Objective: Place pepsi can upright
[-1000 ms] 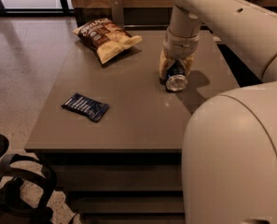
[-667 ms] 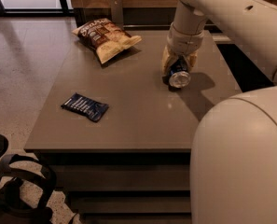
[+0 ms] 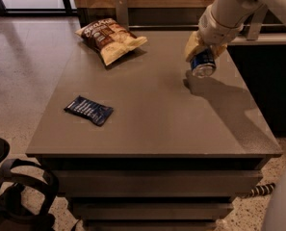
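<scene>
The pepsi can (image 3: 203, 64) is dark blue with a silver end facing me. It is tilted on its side and held a little above the grey table (image 3: 152, 114) at the far right, with its shadow below it. My gripper (image 3: 202, 51) is shut on the can, its tan fingers (image 3: 192, 45) wrapping the can's upper body. The white arm comes down from the upper right.
A brown and cream chip bag (image 3: 109, 38) lies at the far left of the table. A flat dark-blue snack packet (image 3: 88, 110) lies near the front left. A dark counter stands to the right. A black chair base (image 3: 17, 196) is on the floor at lower left.
The gripper has lifted the can off the table. The arm has pulled up and right, and the robot's white body no longer fills the lower right.
</scene>
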Motion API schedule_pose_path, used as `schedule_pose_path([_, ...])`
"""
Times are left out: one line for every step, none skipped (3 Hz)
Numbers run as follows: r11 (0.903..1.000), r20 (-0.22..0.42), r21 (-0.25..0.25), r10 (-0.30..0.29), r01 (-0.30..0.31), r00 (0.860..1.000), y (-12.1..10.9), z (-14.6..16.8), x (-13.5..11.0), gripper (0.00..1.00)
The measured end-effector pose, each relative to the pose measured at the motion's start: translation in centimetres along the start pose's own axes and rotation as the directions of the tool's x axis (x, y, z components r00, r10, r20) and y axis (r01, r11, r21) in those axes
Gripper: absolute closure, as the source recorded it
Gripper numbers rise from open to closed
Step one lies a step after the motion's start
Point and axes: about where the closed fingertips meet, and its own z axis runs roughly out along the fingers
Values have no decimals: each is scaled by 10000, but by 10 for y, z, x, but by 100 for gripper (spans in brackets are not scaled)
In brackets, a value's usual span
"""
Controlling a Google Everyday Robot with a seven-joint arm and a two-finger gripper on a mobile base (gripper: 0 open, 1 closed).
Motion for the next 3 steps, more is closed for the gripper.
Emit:
schedule_pose_path([9949, 1551, -623, -687, 792, 9855, -13, -18, -1, 100])
schedule_pose_path([9791, 3304, -1151, -1213, 1675, 9360, -22, -36, -14, 100])
schedule_pose_path([9535, 4665, -1439, -1706, 2648, 8679, -25, -54, -27, 100])
